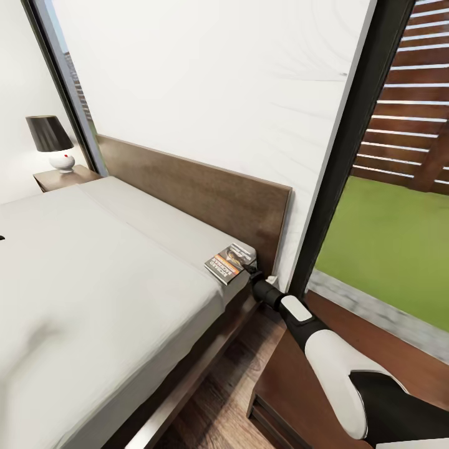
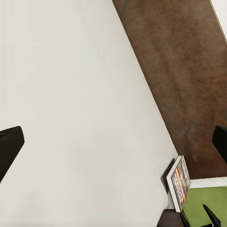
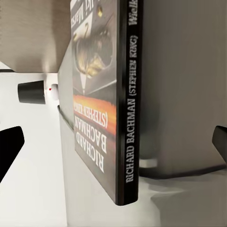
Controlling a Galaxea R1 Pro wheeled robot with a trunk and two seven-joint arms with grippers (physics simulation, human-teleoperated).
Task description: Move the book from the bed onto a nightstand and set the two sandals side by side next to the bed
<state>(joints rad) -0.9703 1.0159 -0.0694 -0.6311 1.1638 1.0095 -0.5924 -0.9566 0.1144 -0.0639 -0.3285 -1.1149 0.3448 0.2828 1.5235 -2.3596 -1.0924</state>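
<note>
The book (image 1: pixel 229 262) lies cover up on the far right corner of the bed's grey mattress (image 1: pixel 93 274), just below the dark wood headboard (image 1: pixel 206 193). My right gripper (image 1: pixel 252 270) reaches it from the bed's right side. In the right wrist view the book's spine (image 3: pixel 126 118) stands between the two fingertips (image 3: pixel 10 146), which are spread wide, so the right gripper (image 3: pixel 113 142) is open. My left gripper (image 2: pixel 113 144) hovers open over bare mattress, with the book (image 2: pixel 181 182) far off. A nightstand (image 1: pixel 293 374) sits under my right arm. The sandals are out of view.
A second nightstand (image 1: pixel 62 179) with a black-shaded lamp (image 1: pixel 53 142) stands at the bed's far left. A tall black-framed window (image 1: pixel 355 156) rises right of the headboard. A narrow strip of wood floor (image 1: pixel 218 399) runs between bed and near nightstand.
</note>
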